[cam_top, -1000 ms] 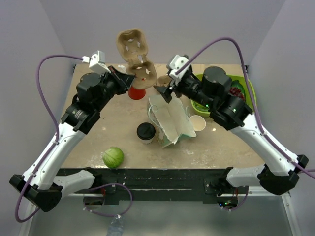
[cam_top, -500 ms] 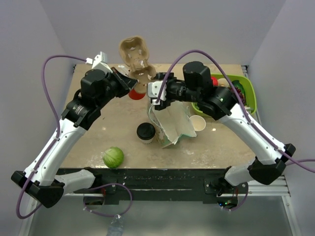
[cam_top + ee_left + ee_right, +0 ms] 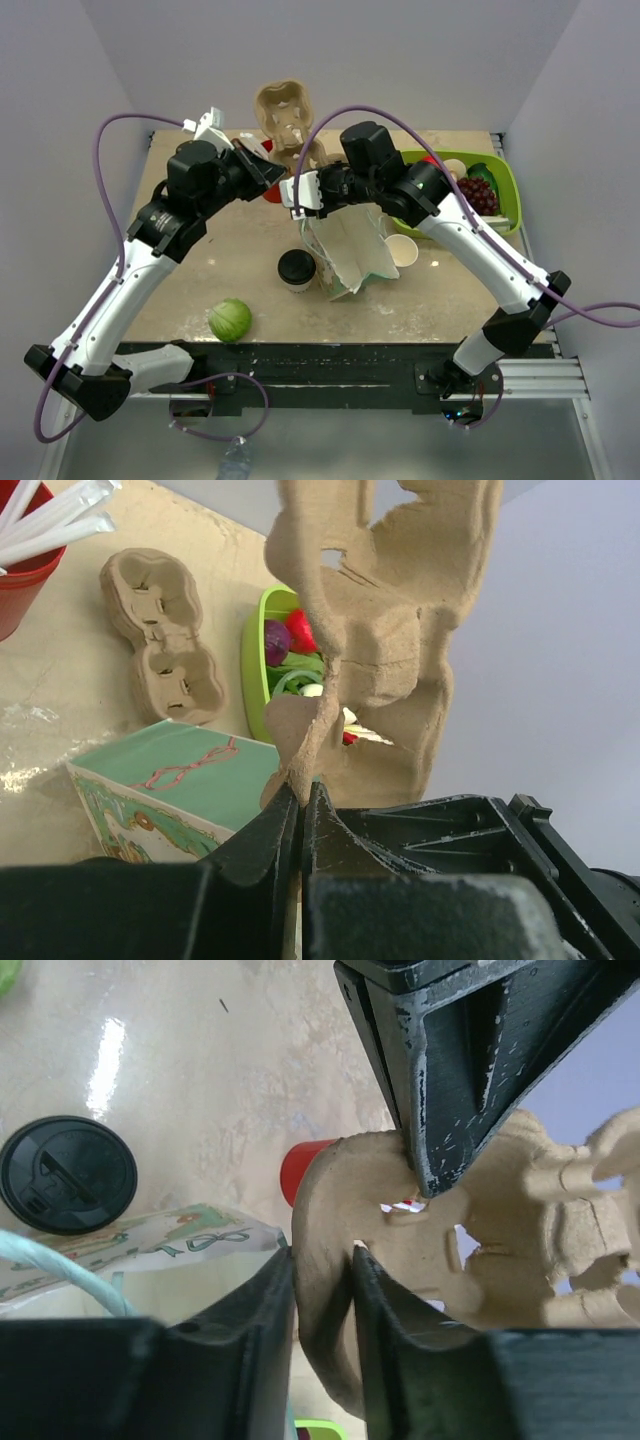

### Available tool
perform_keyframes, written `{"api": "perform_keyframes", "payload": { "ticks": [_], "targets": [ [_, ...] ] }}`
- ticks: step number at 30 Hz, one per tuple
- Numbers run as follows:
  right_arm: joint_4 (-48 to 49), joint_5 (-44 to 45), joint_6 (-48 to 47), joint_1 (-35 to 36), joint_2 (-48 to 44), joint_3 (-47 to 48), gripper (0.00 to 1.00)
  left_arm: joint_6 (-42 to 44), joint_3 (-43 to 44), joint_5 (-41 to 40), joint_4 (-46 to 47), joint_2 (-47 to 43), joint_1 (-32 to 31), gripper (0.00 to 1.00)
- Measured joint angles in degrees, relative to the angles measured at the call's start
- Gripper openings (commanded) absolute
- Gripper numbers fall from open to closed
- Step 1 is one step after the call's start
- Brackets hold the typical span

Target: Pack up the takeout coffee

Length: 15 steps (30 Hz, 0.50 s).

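Observation:
The takeout coffee (image 3: 295,268), a white cup with a black lid (image 3: 68,1174), stands on the table left of the green-and-white paper bag (image 3: 350,245). A brown cardboard cup carrier (image 3: 285,115) hangs in the air above the table's back. My left gripper (image 3: 268,165) is shut on a thin edge of the carrier (image 3: 400,630), pinched at the fingertips (image 3: 300,785). My right gripper (image 3: 296,172) is closing around the carrier's rounded rim (image 3: 322,1260), a finger on each side.
A red cup with white straws (image 3: 30,550) stands behind the carrier. A second cardboard carrier (image 3: 165,635) lies on the table. A lidless white cup (image 3: 402,250) sits right of the bag. A green bin (image 3: 505,190) with produce is back right, and a green cabbage (image 3: 230,320) front left.
My right arm swung left from beside the green bin to the held carrier, and its jaws are closing onto the carrier's rim. The left arm shifted the carrier slightly right.

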Motion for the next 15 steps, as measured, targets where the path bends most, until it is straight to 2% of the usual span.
{"api": "perform_keyframes", "payload": {
  "ticks": [1,3,4,5,8,10,12,13,15],
  "targets": [
    [0.3,0.0,-0.1,0.0,0.0,0.0,0.21,0.0,0.0,0.4,0.0,0.1,0.0,0.0],
    [0.6,0.7,-0.1,0.0,0.0,0.0,0.16,0.0,0.0,1.0,0.0,0.5,0.0,0.04],
    [0.8,0.9,-0.2,0.0,0.0,0.0,0.15,0.1,0.0,1.1,0.0,0.7,0.0,0.17],
    [0.9,1.0,-0.1,0.0,0.0,0.0,0.11,0.2,0.0,1.2,0.0,0.7,0.0,0.25],
    [1.9,1.2,0.3,0.0,-0.2,0.0,0.09,1.2,0.0,1.5,0.1,0.8,0.0,0.53],
    [2.6,1.6,1.0,0.0,-0.7,-0.2,0.08,2.2,-0.1,2.2,0.6,0.5,0.0,0.64],
    [3.6,2.4,1.6,0.0,-1.3,-0.7,0.02,3.4,-0.5,2.9,1.8,0.0,0.0,0.66],
    [4.6,2.6,2.1,0.0,-1.9,-1.2,0.02,3.7,-1.2,3.2,2.9,-0.9,0.0,0.74],
    [5.7,3.0,3.3,0.0,-3.1,-2.0,0.02,4.8,-2.3,3.3,3.8,-2.8,0.0,0.83]
  ]
}}
